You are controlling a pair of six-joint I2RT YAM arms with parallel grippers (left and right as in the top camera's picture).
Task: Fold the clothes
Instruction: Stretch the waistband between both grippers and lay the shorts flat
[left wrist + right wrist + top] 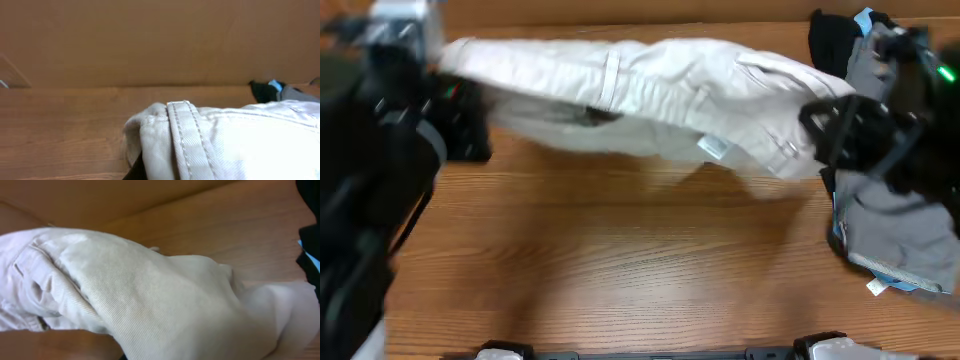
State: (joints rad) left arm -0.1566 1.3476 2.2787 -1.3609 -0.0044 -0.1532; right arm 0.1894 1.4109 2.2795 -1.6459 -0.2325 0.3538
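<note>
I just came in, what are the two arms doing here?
Both arms hold a pair of beige shorts stretched between them: the left gripper is shut on one end, the right gripper on the other. The shorts look lifted off the table and are not yet folded. A grey garment and a black garment lie near the right gripper.

Wooden table [620, 270]: brown grain, fills the frame.
Grey garment [895, 225]: laid flat, right edge; small white tag [875, 287] at its lower corner.
Black garment [830, 40]: bunched, upper right, just beside the grey one.
</note>
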